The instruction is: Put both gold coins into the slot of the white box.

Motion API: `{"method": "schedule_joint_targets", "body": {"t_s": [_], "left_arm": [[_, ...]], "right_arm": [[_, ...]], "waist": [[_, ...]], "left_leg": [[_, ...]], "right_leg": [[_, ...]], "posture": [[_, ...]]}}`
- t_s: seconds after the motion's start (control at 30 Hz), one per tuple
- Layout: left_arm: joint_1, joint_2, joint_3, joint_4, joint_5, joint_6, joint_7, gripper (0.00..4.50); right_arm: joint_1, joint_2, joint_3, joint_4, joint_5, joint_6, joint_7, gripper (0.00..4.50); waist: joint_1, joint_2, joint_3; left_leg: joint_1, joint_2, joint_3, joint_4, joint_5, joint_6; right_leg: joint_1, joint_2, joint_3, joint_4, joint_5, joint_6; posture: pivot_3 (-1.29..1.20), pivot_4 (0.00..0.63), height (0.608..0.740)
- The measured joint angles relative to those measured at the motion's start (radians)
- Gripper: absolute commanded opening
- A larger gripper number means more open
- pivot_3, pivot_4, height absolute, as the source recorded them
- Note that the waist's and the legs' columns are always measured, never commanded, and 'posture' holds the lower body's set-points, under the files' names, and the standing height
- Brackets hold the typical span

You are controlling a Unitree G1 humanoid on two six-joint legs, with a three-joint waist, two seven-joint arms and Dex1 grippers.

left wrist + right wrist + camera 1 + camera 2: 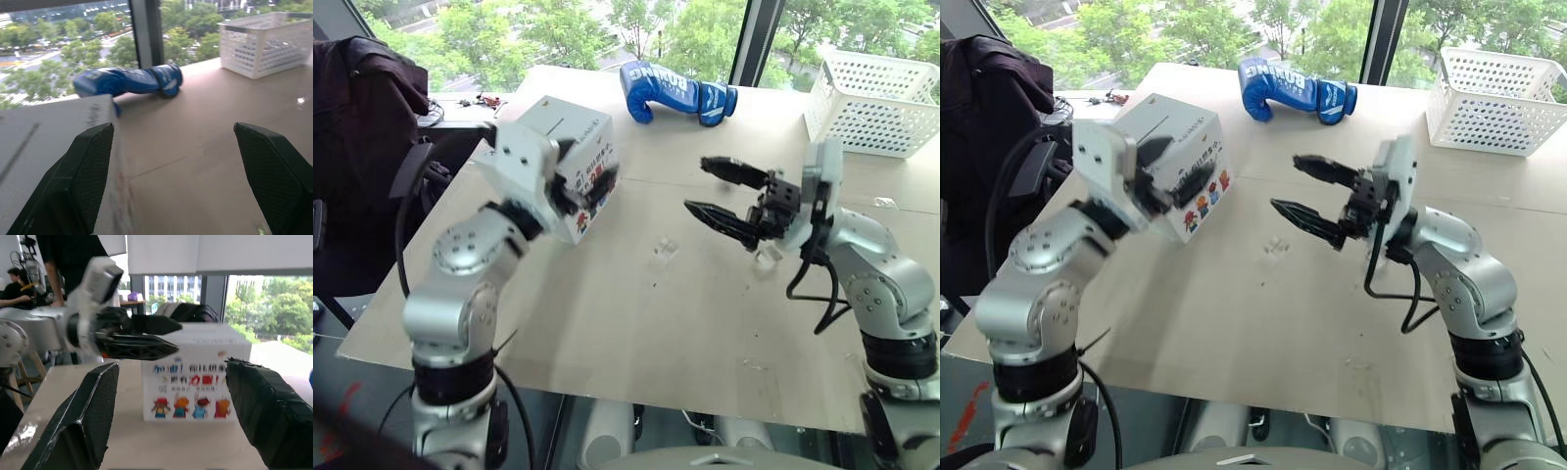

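The table [636, 343] is a broad, pale board running up to the window. At about one o'clock on it sits a white perforated basket [871, 98], and at twelve o'clock, near the far edge, a blue boxing glove [674, 92] lies on its side. The white box [1190, 157] stands at about ten o'clock, its slot [550, 119] a thin dark line on the top face and a row of small cartoon figures along the side that faces the right arm.

The left gripper [142, 335] hangs level in the air just beside the box — fingers spread wide, nothing between them. The right gripper [724, 191] floats over the middle of the table, pointing across at the box, its two black fingers also well apart and empty.

Smallest of all: one wrapped gold coin [666, 249] lies on the bare board near the centre, between box and right gripper. A second bit of clear wrapping [768, 255] shows just under the right gripper — whether it holds a coin I cannot tell.
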Motion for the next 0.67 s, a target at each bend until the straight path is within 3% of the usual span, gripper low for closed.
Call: {"method": "schedule_joint_targets", "body": {"t_s": [0.2, 0.4, 0.67], "left_arm": [[0.272, 0.0, -0.063, -0.11, -0.03, -0.059, -0.057, 3.99], [0.546, 0.014, -0.175, 0.038, 0.108, -0.257, -0.083, 3.99], [0.561, -0.019, -0.2, 0.166, 0.165, -0.429, -0.094, 3.99]], "right_arm": [[0.252, -0.093, -0.024, 0.033, -0.077, -0.084, 0.087, 3.76], [0.471, -0.102, -0.037, 0.142, -0.2, -0.281, 0.14, 3.76], [0.551, -0.073, -0.048, 0.225, -0.278, -0.459, 0.133, 3.76]], "waist": [[0.001, 0.0, 0.0], [0.0, 0.003, -0.002], [0.002, 0.007, -0.004]], "left_leg": [[0.001, 0.0, 0.0, -0.001, 0.0, 0.0], [0.003, 0.0, 0.001, -0.001, -0.003, -0.004], [0.002, 0.001, 0.0, -0.001, -0.003, -0.005]], "right_leg": [[0.001, 0.0, 0.0, -0.001, -0.001, -0.002], [0.0, -0.001, 0.001, -0.001, -0.003, 0.002], [-0.001, -0.008, -0.002, -0.002, -0.003, 0.002]], "posture": [[0.0, 0.15, 0.704], [0.0, 0.15, 0.704], [0.0, 0.15, 0.704]]}}
